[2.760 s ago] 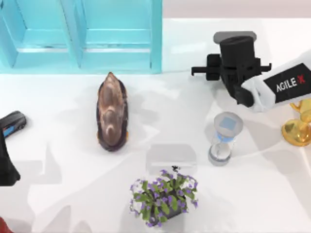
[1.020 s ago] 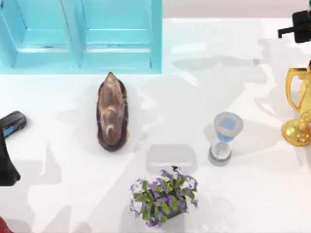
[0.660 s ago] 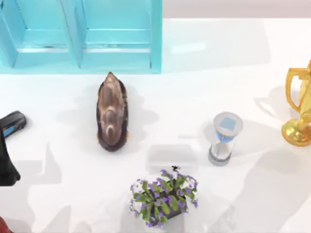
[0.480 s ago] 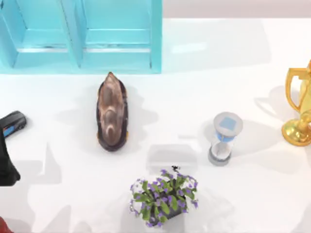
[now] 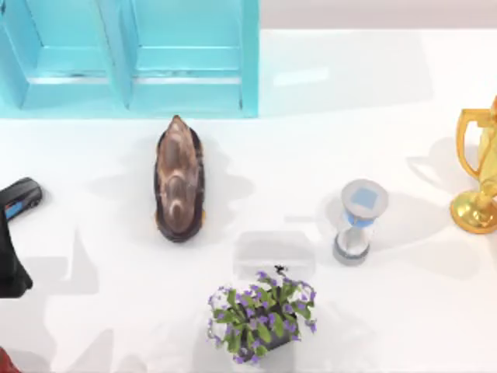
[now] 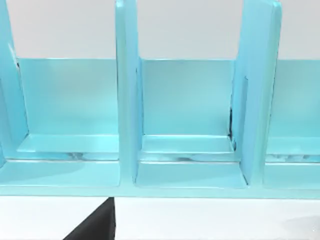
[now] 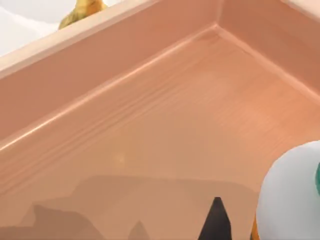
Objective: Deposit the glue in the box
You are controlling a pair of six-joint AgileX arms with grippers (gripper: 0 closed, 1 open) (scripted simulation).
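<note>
Right wrist view: right hand (image 7: 217, 225) is over the inside of the box (image 7: 100, 65). Box is a smooth peach-tan tray with faint wood-like grain, low straight walls and a crisp inner corner.
The glue (image 7: 292, 195) sits just beside the hand's dark pointed tip. It shows as a rounded glossy white body, with a sliver of green at one edge and a sliver of orange low down. It lies within the box walls. Contact with the box floor: cannot tell. Whether the right hand is apart or clamped on the glue: cannot tell.
A glossy gold shape shows beyond the box rim, away from the hand.

Left arm (image 5: 14, 233): parked at the left edge of the worktop (image 5: 349, 109), matte black. Left hand state: cannot tell. Straight ahead of it, left wrist view: turquoise shelf unit (image 6: 190, 125), smooth, slightly reflective, flat upright dividers forming square-cornered bays.

Top view, on the white glossy worktop:
- brown oval lump (image 5: 179, 180) with mottled surface and a pointed end, nearest the left arm;
- potted plant (image 5: 262, 317), small purple flowers, green leaves;
- hourglass (image 5: 359, 221), blue-and-grey, upright, clear middle;
- gold trophy (image 5: 475, 183), polished, curved handle, round foot, farthest from the left arm.
</note>
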